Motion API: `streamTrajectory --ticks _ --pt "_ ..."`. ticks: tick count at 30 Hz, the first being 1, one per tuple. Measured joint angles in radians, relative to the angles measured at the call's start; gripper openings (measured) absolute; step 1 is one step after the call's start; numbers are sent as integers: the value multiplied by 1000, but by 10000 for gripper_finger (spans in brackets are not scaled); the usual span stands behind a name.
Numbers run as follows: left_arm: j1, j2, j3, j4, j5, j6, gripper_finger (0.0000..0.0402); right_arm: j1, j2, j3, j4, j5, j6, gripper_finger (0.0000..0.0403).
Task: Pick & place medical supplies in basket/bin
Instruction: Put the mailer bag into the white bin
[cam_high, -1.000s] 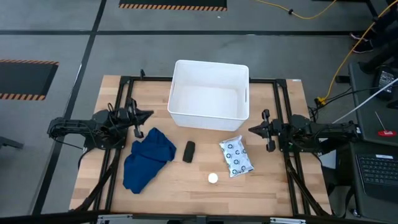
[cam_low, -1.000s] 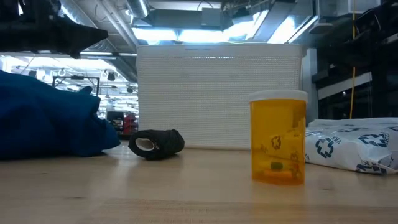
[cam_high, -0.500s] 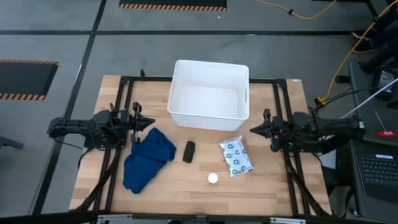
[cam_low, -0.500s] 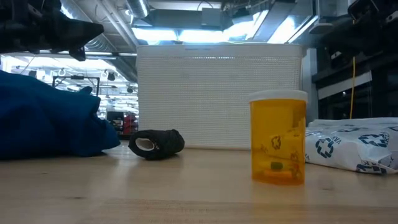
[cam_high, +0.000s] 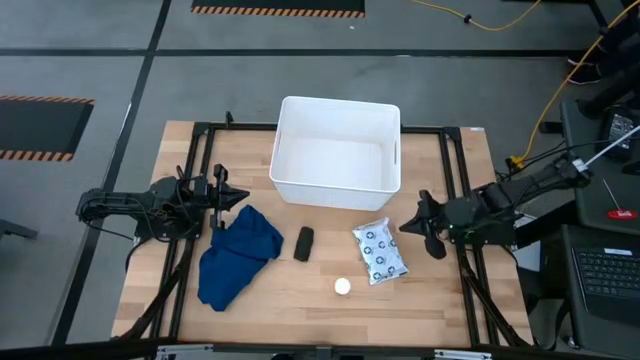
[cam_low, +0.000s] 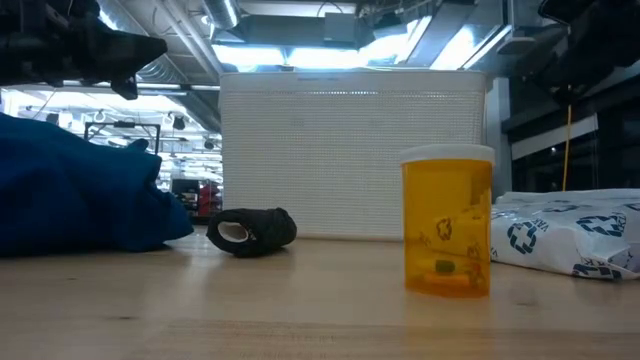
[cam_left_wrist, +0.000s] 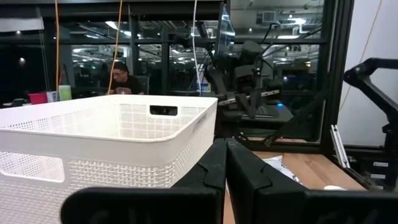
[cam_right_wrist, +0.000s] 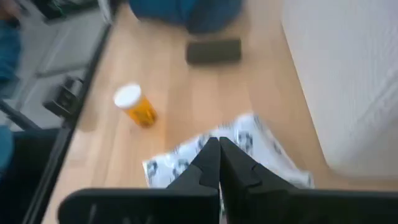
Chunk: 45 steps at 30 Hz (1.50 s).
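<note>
Pincer (cam_high: 408, 226) of the right arm — clenched, empty — has swung toward the white packet (cam_high: 380, 251).

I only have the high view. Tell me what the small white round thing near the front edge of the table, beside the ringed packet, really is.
Observer: It tops an upright amber pill bottle; the low view shows the see-through orange body standing on the table.
Operator: Report the right gripper's fingers.
Observer: The right gripper is shut, fingers pressed together, pointing down toward the white packet in its wrist view.
Operator: Describe the tub's walls.
Observer: The white tub has finely perforated walls with a handle slot just under the rim, seen from the left wrist.
</note>
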Motion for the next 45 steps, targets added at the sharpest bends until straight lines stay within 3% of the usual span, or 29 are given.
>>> streamTrajectory --ticks 8,12,26,33,39,45 --pt "0 0 0 5 -1 55 3 199 160 184 -289 206 253 0" --pt "0 0 0 7 -1 94 3 282 250 255 -338 272 321 0" --pt "0 0 0 8 -1 70 3 496 501 380 -483 295 648 0" --pt "0 0 0 12 -12 63 3 583 608 520 -627 319 772 0" --pt "0 0 0 12 -77 63 3 632 659 607 -692 384 784 0" --pt "0 0 0 12 -77 63 3 634 662 609 -692 385 764 2"
